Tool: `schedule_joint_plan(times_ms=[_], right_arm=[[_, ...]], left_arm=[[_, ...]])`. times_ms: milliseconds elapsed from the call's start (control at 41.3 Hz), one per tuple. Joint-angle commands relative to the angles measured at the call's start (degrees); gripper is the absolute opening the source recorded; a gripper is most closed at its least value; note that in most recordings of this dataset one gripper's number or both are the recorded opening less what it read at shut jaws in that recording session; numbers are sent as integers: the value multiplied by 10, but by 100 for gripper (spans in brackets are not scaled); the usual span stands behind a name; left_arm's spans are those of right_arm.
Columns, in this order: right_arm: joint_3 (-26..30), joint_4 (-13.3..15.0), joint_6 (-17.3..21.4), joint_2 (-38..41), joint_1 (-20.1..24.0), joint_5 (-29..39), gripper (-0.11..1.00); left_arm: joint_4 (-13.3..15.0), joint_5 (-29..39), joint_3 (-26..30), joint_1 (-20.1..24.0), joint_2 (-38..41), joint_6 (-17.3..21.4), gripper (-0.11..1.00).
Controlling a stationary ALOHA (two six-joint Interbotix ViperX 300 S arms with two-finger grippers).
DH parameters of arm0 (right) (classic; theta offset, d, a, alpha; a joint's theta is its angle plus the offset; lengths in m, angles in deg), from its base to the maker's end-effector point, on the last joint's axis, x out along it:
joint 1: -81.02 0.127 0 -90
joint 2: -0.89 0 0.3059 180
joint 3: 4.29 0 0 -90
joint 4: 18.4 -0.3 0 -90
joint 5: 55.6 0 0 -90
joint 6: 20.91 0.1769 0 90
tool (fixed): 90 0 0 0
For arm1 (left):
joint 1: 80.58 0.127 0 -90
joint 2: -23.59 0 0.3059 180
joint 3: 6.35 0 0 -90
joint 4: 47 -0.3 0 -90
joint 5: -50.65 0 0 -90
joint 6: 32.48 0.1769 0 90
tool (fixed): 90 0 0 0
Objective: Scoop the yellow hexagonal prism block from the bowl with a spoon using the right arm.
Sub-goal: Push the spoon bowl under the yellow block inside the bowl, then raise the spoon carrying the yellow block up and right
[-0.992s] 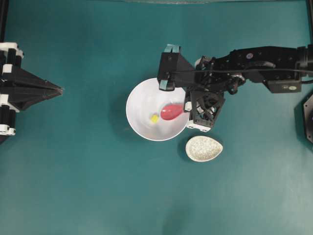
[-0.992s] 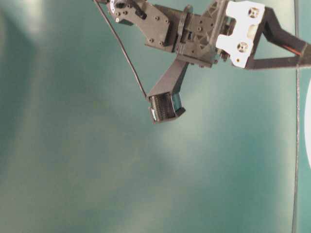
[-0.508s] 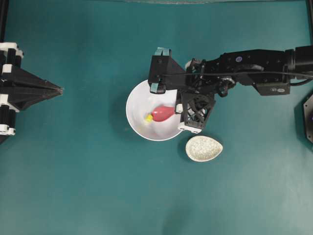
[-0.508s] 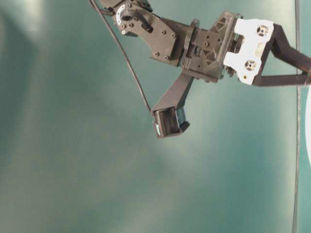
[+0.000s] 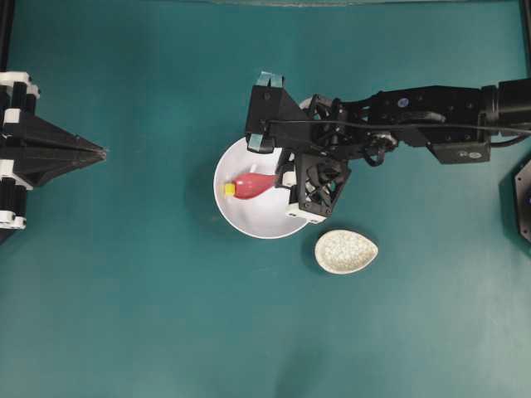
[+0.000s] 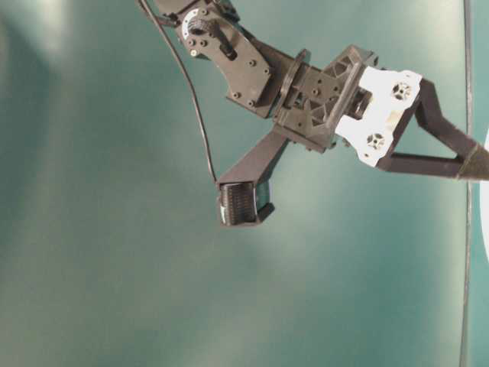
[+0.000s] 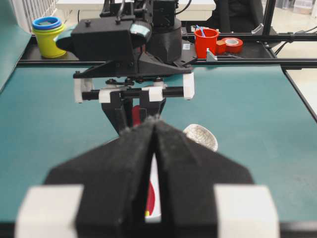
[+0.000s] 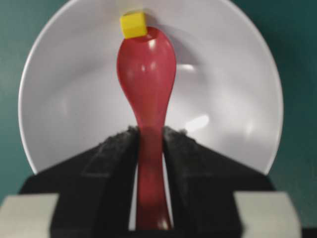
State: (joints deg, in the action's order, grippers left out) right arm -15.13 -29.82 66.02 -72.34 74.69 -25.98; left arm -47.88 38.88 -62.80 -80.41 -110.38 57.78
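right end effector (image 8: 148, 144) clamped on the spoon (image 8: 147, 64) has slid left across the bowl (image 5: 249, 220), shoving the yellow block (image 8: 133, 25) up against the far wall. block's at the tip, not scooped yet.

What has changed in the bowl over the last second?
The right gripper, clamped on the spoon, pushed it toward the overhead view's left. The yellow block slid ahead of the spoon's tip toward the bowl's far wall. The bowl, speckled dish and left gripper stayed put.
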Motion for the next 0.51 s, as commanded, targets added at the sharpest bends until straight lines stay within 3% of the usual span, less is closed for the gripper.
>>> schedule_joint_plan(times_ms=[0,484], right_arm=[[12,0,-1,-10,1,-11,24],[3,0,8,-25,2,-30,24]], left_arm=[[-2,-2,10,1,4,1,-1],[-2,-2,11,1,4,2,-1]])
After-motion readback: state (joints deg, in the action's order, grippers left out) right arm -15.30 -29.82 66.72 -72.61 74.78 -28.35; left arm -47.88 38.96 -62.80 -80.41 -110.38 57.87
